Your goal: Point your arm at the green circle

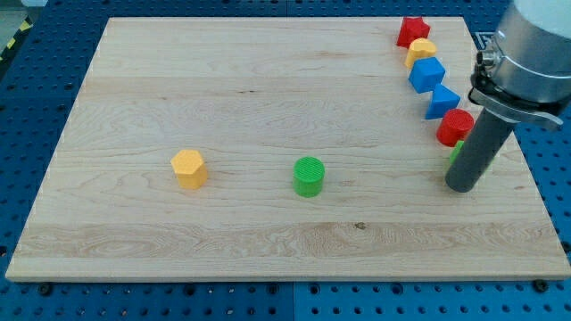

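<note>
The green circle stands near the board's middle, a little toward the view's bottom. My tip rests on the board at the view's right, well to the right of the green circle. A green block is mostly hidden behind the rod, its shape unclear.
A yellow hexagon lies left of the green circle. Along the right edge runs a line of blocks: red star, yellow block, blue block, another blue block, red circle. The wooden board sits on a blue perforated table.
</note>
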